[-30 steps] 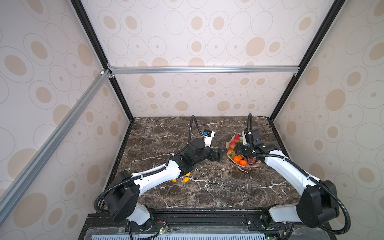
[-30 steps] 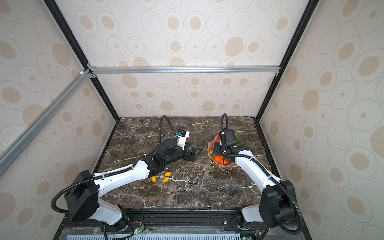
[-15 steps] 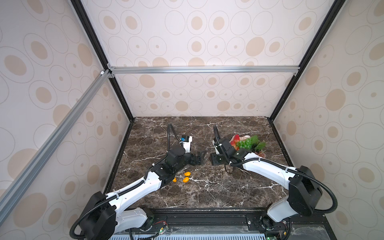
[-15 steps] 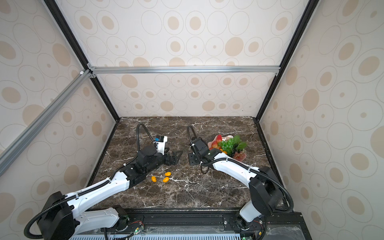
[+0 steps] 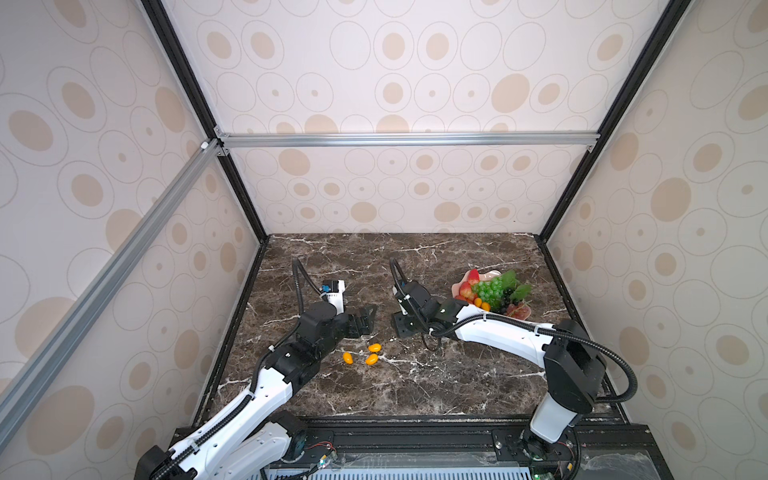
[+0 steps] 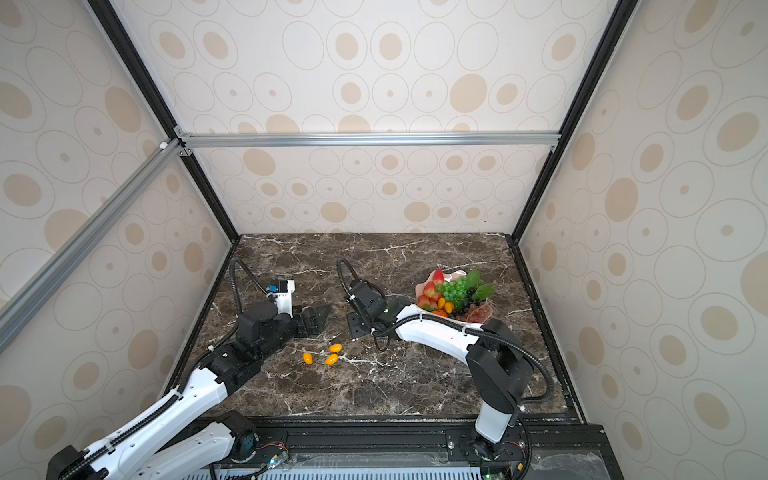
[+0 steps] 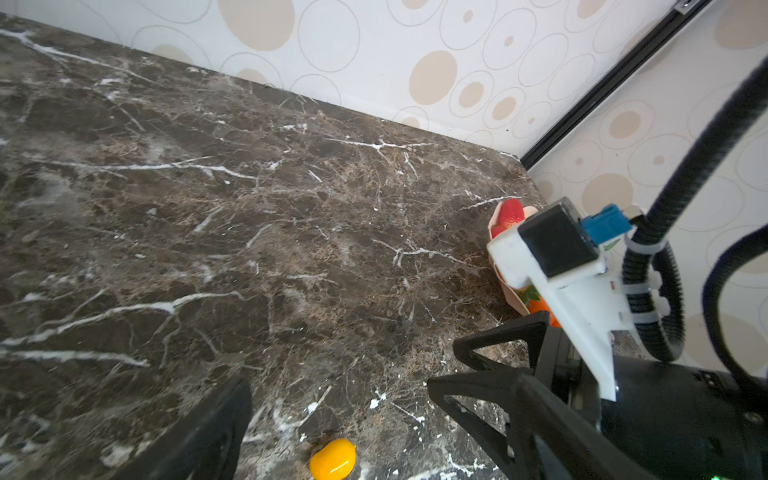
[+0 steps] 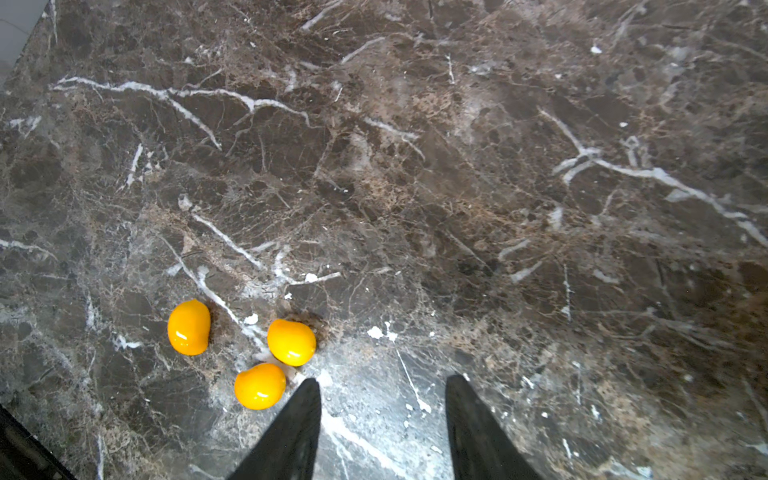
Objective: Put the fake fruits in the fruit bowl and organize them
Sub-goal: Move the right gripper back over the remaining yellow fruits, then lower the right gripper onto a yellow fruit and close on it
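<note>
Hovering low over the marble table (image 5: 419, 386), both grippers carry nothing. Left gripper (image 5: 365, 319): fingers spread wide with nothing between them. It sits left of the table's middle and points toward the right edge. Right gripper (image 8: 382, 380): fingers apart, bare marble in the gap, nothing clamped. In both top views it reaches across to the table's middle, tips angled down and facing the left gripper, with a clear gap between the two. Cannot tell whether its tips touch the marble.

Three small yellow-orange oval fruits (image 8: 291, 342) lie loose on the table in a tight cluster, the nearest just beside one right fingertip. In both top views they sit closer to the front edge than either gripper does, left of centre, near the left arm (image 5: 291, 361). The left wrist view catches only one of them (image 7: 333, 459).

Fruit bowl (image 5: 494, 273): pale pink with a scalloped rim, by the right edge, nearer the back edge than the front. It holds:
- a green grape bunch (image 5: 492, 286) with leaves, on top
- strawberries (image 5: 473, 277) on the side facing the table's middle
- dark grapes (image 5: 505, 297) and red grapes (image 5: 519, 309) toward the front
- a couple of small orange pieces (image 5: 482, 304)

The right arm (image 5: 498, 332) crosses in front of the bowl and hides its front rim. In the left wrist view the bowl is mostly hidden behind the right arm's camera mount (image 7: 573, 286).
</note>
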`<state>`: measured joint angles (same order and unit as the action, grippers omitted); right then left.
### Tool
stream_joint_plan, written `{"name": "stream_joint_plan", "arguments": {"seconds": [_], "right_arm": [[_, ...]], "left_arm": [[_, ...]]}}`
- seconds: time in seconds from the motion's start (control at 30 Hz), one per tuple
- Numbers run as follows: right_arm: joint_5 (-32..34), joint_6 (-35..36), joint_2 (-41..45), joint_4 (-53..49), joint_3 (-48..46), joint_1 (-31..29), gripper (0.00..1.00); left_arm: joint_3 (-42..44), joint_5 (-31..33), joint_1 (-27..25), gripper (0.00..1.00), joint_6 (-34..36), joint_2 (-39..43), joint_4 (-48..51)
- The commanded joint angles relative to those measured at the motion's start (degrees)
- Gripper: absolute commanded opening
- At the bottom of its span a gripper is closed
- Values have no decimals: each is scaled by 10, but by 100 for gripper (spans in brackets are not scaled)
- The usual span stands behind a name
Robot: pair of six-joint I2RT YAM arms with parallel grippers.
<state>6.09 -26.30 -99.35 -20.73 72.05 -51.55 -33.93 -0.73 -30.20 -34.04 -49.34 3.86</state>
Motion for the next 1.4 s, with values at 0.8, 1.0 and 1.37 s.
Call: {"name": "stream_joint_plan", "arguments": {"seconds": [0.8,1.0,1.37], "right_arm": [[-68,95,-208,-117,238,-98,51],[-121,87,-234,-113,263,-107,50],[-131,77,-285,-128,309,-125,48]], "left_arm": [[31,44,131,99,-76,181,203],[23,84,147,99,-97,208,237],[13,121,152,99,-113,235,261]]}}
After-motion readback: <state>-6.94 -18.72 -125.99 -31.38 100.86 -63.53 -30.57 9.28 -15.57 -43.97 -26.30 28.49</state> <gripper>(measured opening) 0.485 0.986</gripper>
